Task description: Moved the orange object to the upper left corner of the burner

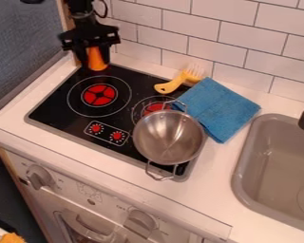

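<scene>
The robot arm (78, 6) is black throughout. A thin, dark cable (106, 9) forms a loop above the pincer (95, 65); directly over the pincer sits a broad, blocky crosspiece (89, 35) with knobbly, uneven ends.

The black arm (82, 8) entered from the top edge, left of centre. A dark cable (104, 9) curved beside it. The gripper (96, 65) hung at the upper left, oriented downward and near upright. Its jaws stood partly separated, one to each side, in a gripping position.
</scene>
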`<state>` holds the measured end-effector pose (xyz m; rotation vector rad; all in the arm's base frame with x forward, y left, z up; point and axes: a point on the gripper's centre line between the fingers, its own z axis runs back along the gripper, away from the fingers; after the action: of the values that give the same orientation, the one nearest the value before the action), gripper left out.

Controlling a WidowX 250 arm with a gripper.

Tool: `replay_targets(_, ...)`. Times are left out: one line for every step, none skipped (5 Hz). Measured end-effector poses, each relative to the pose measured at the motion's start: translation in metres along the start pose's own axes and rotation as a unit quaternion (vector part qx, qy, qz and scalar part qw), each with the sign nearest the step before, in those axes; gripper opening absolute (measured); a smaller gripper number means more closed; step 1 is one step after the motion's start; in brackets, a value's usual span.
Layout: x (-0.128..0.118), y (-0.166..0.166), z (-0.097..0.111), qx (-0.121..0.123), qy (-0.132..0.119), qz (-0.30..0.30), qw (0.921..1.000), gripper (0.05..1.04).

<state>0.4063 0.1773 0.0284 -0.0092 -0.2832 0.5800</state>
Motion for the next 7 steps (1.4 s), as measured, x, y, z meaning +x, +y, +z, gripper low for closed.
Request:
replay_targets(0.001,0.000,-0.002,-0.011,-0.001,-0.004,0.9999,0.645)
replay_targets(-0.008,0.001,-0.011,-0.012,0.019,-0.003,0.9997,0.918)
replay_targets(-0.008,0.001,-0.012,-0.012,0.019,0.004,0.9997,1.007)
replay_targets(-0.009,0.001,-0.011,-0.012,0.019,0.005,0.9997,1.004)
replay_targets(-0.012,0.002,-0.010,-0.010,0.021,0.006,0.9997,1.001)
replay_targets(-0.012,0.004,0.000,-0.002,0.017,0.008,0.9998,1.001)
replay_targets(-0.003,0.003,0.029,0.001,-0.018,0.002,0.9998,1.001)
